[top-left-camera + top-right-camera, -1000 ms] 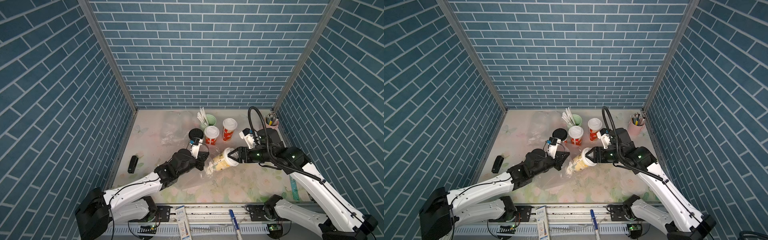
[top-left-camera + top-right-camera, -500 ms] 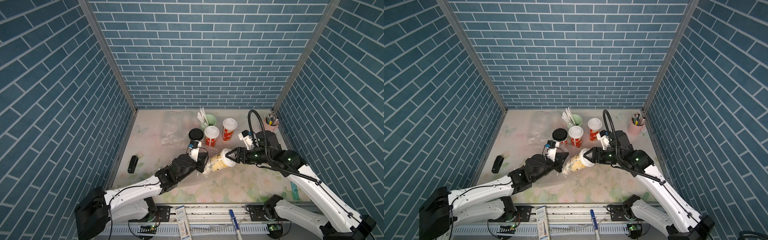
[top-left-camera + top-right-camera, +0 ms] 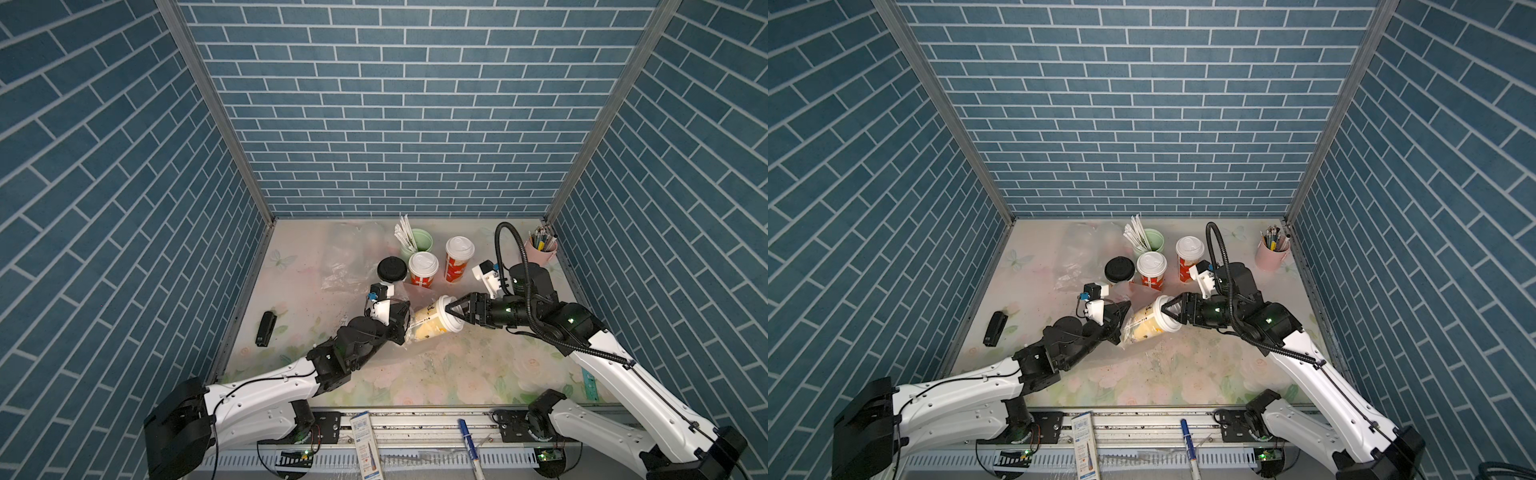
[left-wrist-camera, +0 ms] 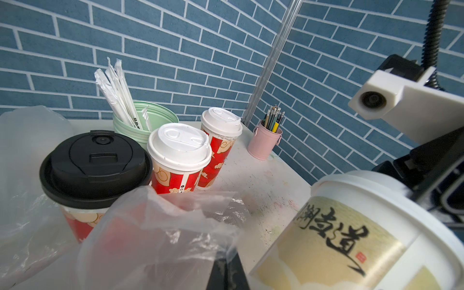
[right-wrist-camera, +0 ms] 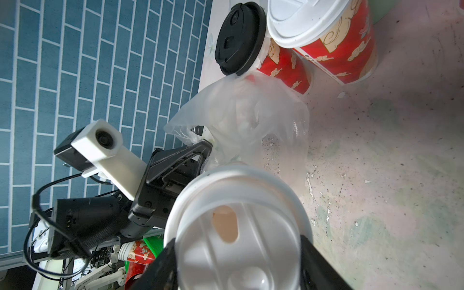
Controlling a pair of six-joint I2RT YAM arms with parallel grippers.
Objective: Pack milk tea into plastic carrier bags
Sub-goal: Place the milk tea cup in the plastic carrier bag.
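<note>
My right gripper [image 3: 451, 311] [image 5: 238, 256] is shut on the white lid of the cream-yellow milk tea cup [image 3: 428, 324] [image 4: 326, 246]. The cup is tilted nearly flat, base toward my left gripper [image 3: 401, 322] [image 4: 227, 263]. That gripper is shut on a fold of a clear plastic carrier bag [image 4: 160, 226] [image 5: 251, 120]. The cup's base meets the bag film; whether it is inside, I cannot tell. Behind stand a black-lidded red cup [image 3: 391, 268], a white-lidded red cup [image 3: 423, 268] and an orange-red white-lidded cup [image 3: 458, 257]. A second bag [image 3: 345, 266] lies crumpled further left.
A mint-green cup of wrapped straws [image 3: 417, 243] and a pink cup of pens [image 3: 540, 253] stand near the back wall. A small black object [image 3: 264, 329] lies by the left wall. A pen [image 3: 467, 436] rests on the front rail. Brick walls close three sides.
The right arm has carried the tilted cream-yellow cup a little leftward, closer to the left gripper and the bag. The left gripper has shifted only slightly.
</note>
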